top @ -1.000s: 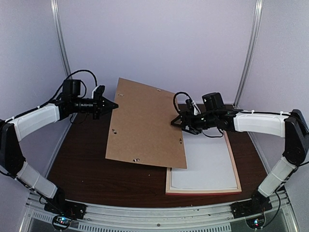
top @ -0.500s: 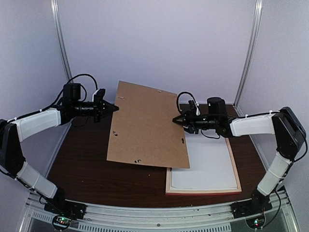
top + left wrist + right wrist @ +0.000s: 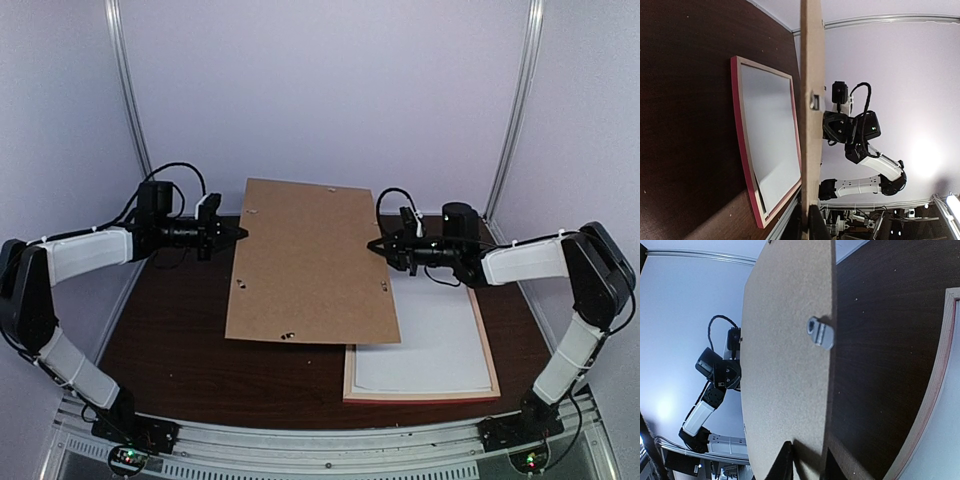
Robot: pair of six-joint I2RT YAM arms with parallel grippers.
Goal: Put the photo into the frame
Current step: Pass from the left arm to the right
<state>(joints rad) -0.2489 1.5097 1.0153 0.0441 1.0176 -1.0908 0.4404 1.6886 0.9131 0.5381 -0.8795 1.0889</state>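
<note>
The brown backing board (image 3: 310, 260) hangs above the table, held by both side edges. My left gripper (image 3: 240, 232) is shut on its left edge; in the left wrist view the board (image 3: 812, 75) runs edge-on into that gripper (image 3: 810, 226). My right gripper (image 3: 374, 246) is shut on the right edge, a finger on each face of the board (image 3: 785, 340), as the right wrist view (image 3: 807, 465) shows. The frame (image 3: 420, 397), pink-rimmed, lies flat at the right front with a white sheet (image 3: 430, 340) inside it. The photo is out of view.
The board's near right corner overhangs the frame's left side. Small metal clips (image 3: 820, 333) sit on the board's upper face. Dark wood tabletop (image 3: 170, 340) lies under the board. The frame's rim (image 3: 742, 140) shows beneath the board in the left wrist view.
My right gripper has shut on the board's right edge. The board has swung squarer to the table and drifted slightly right, with both arms following.
</note>
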